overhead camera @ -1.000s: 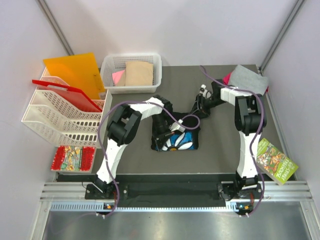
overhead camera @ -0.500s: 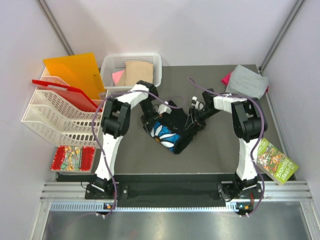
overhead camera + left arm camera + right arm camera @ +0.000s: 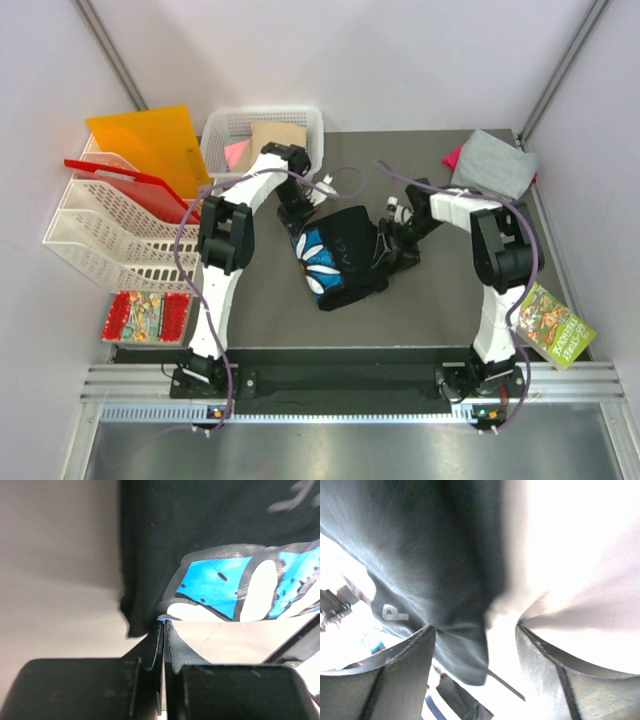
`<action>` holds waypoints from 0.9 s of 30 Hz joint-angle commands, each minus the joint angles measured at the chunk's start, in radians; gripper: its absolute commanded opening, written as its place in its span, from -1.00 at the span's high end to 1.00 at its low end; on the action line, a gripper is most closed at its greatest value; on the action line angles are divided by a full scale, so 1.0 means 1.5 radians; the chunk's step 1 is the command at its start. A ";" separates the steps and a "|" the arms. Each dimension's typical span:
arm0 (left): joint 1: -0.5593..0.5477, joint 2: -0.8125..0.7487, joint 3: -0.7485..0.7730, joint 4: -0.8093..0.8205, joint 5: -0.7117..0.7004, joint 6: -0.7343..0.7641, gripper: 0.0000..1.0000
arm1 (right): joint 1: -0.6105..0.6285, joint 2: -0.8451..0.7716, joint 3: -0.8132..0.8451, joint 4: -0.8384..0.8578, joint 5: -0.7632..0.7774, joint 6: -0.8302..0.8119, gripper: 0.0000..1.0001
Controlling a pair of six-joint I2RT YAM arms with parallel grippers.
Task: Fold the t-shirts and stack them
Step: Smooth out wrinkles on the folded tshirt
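Left jaws are pinched flat together on an edge of the black t-shirt (image 3: pixel 345 255), with the cloth trapped right at the fingertips (image 3: pixel 156 639). Right jaws stand wide apart with a fold of the same shirt hanging loose between them, and as far as I can see neither finger presses on it. The shirt lies bunched mid-counter (image 3: pixel 450 290), flower print showing, between the two arms.

That single thin grip is my worry. With one side held only at the tips, a pull from the left could drag the shirt into a rope instead of spreading it, or the hem could slip out altogether. The right jaws might also snag the loose fold if they lift away carelessly.

My count:
- one black shirt
- one grey t-shirt (image 3: pixel 490 165) at the far right corner, with a pink t-shirt (image 3: pixel 454 158) peeking from under it
- one tan t-shirt (image 3: pixel 278 145) beside a second pink piece (image 3: pixel 237 153) in the back white basket (image 3: pixel 262 113)
- two booklets, a green booklet (image 3: pixel 548 325) on the right and a red booklet (image 3: pixel 148 315) on the left
- one orange sheet (image 3: pixel 150 140)
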 commanded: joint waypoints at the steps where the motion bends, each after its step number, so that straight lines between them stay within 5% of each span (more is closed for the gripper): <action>1: -0.002 -0.077 0.072 -0.079 0.001 0.018 1.00 | -0.071 0.024 0.055 0.024 0.051 -0.024 -0.34; 12: -0.055 -0.123 0.025 -0.075 0.039 -0.001 0.79 | -0.083 0.177 0.159 0.152 -0.151 0.002 -0.50; 27: -0.110 -0.139 -0.086 -0.021 0.050 -0.028 0.86 | -0.018 0.182 0.050 0.224 -0.165 0.021 -0.43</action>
